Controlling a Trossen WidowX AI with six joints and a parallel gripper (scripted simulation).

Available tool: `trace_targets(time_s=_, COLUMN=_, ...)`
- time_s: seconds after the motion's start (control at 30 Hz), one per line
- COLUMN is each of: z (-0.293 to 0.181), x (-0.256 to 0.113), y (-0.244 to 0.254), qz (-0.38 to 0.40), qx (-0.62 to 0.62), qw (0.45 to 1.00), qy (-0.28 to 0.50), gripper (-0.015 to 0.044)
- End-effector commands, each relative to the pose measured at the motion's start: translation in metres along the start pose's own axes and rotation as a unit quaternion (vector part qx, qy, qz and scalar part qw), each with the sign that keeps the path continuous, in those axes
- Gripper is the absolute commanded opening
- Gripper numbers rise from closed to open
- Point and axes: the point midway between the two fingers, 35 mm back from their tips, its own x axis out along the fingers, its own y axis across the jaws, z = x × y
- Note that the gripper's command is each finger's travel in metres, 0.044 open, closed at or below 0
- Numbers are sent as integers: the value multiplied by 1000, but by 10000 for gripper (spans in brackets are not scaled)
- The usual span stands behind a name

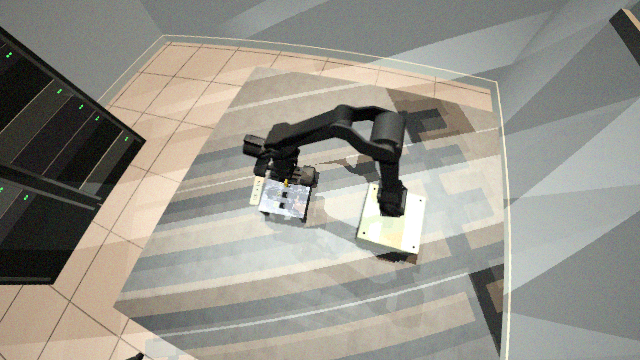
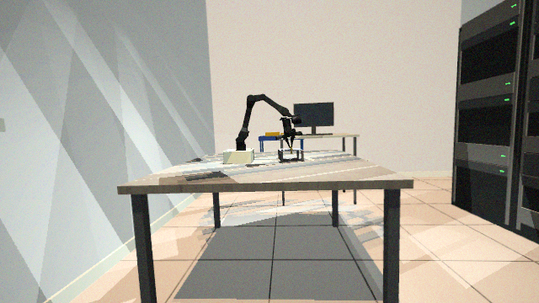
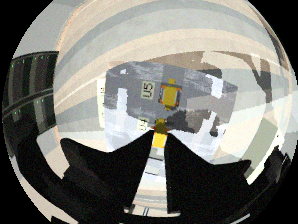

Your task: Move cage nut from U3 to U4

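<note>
Yellow, metallic-looking cage nut [image 1: 286, 183] [image 2: 291, 150] [image 3: 159, 140] sits grasped in my black parallel-jaw gripper [image 1: 286, 180] [image 2: 291, 147] [image 3: 158, 135]. Judged light, springy, possibly slippery; best held across opposite sides, wings free to flex.

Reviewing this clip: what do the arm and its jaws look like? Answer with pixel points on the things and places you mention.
The arm [image 1: 345, 117] [image 2: 248, 114] is matte black, with slim angular links and a chunky cylindrical joint. Its jaws are black too, broad wedges tapering to narrow tips. I can't make out any cables or markings.

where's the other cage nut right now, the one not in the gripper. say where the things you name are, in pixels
In the wrist view the other cage nut [image 3: 170, 95] sits just right of the U5 label [image 3: 147, 90], above the held nut [image 3: 159, 139].
</note>
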Motion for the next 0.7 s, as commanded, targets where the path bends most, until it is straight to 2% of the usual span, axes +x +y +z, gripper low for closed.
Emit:
trace_targets(time_s=0.0, z=-1, x=0, y=1, qz=1, qx=0, qw=1000, qy=3, gripper=36)
trace_targets(time_s=0.67, z=-1, x=0, y=-1, qz=13, qx=-1, qw=1000, qy=3, gripper=36)
